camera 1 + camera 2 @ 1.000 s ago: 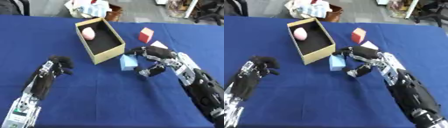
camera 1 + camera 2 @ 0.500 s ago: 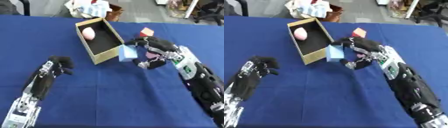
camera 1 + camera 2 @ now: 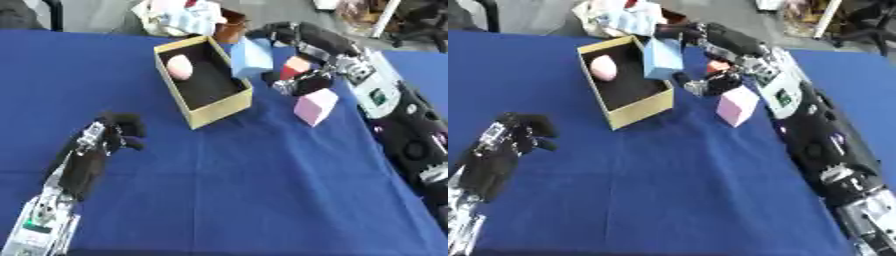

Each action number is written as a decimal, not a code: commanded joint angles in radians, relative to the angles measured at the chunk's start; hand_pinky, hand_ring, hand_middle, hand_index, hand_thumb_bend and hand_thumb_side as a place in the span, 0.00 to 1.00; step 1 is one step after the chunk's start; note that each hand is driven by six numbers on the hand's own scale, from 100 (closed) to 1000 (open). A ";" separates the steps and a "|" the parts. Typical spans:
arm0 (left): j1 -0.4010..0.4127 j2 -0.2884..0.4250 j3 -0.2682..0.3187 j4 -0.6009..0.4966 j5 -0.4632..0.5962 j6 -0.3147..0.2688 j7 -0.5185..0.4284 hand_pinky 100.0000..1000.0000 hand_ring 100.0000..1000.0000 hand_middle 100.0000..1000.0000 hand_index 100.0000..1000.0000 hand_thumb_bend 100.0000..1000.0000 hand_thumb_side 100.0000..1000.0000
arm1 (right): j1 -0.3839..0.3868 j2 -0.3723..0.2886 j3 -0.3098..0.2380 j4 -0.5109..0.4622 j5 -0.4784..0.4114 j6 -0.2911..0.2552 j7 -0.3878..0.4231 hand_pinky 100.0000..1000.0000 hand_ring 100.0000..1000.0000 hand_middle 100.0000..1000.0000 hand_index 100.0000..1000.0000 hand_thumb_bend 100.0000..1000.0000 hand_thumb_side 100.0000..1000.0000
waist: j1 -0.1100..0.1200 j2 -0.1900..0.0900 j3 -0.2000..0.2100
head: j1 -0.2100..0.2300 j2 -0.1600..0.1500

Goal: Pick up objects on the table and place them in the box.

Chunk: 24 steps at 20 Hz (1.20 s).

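My right hand [image 3: 302, 55] is shut on a light blue block [image 3: 252, 55], holding it in the air over the right rim of the open tan box [image 3: 215, 111]. A pink egg-shaped thing [image 3: 179, 67] lies inside the box at its far end. A pale pink block [image 3: 315, 106] stands on the blue cloth just right of the box. A red block [image 3: 295, 66] shows partly behind my right hand. My left hand [image 3: 111, 136] rests at the lower left with its fingers curled, holding nothing.
A blue cloth [image 3: 227, 190] covers the table. Behind the box at the far edge sit a heap of white and blue cloth [image 3: 179, 16] and a brown basket [image 3: 231, 31]. Chairs stand beyond the table's far right.
My right hand has lifted the light blue block from beside the box up to above its right rim. The pale pink block, partly hidden before, now shows fully.
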State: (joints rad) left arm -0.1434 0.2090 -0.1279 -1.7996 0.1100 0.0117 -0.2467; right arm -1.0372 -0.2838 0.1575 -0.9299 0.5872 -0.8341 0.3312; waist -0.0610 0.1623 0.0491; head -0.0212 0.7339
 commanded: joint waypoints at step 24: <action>-0.050 -0.018 -0.034 -0.025 0.019 0.002 -0.037 0.60 0.67 0.60 0.73 0.00 0.92 | -0.093 0.240 -0.207 0.291 0.679 -0.073 0.081 0.82 0.79 0.73 1.00 0.00 0.19 | 0.017 0.017 0.069 | -0.114 -0.057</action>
State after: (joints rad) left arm -0.1843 0.1911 -0.1617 -1.8008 0.1274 0.0166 -0.2811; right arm -1.1129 -0.0460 -0.0506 -0.6391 1.2458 -0.8294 0.3358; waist -0.0605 0.1827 0.1179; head -0.1323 0.6920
